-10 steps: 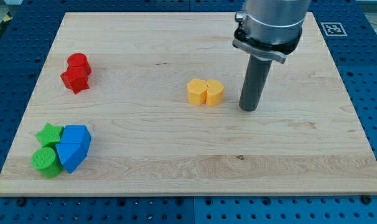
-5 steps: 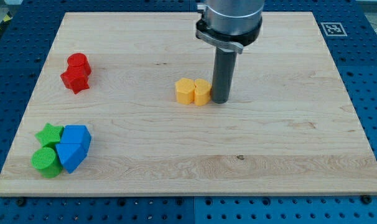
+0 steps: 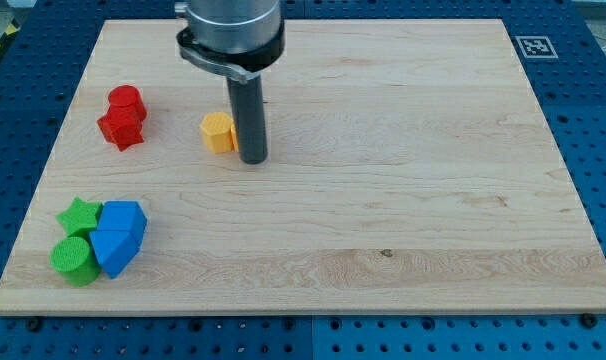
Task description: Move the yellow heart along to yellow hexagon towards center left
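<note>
Big shift in the last second: my tip (image 3: 253,158) swept from the view's right of the yellow pair across to left of centre, shoving both blocks with it. The yellow plastic hexagon block (image 3: 217,132) now sits on the wooden board (image 3: 403,220) in the centre-left zone, near the red plastic blocks (image 3: 122,117) but not touching them. The yellow heart block is mostly hidden behind the rod; only a sliver shows at the rod's left edge, probably still pressed between rod and hexagon. The rod has no jaws and holds nothing, it only pushes. It looks in contact with the heart's right side. Judgement: push is close to done. The green and blue blocks (image 3: 101,240) at lower left are untouched.
</note>
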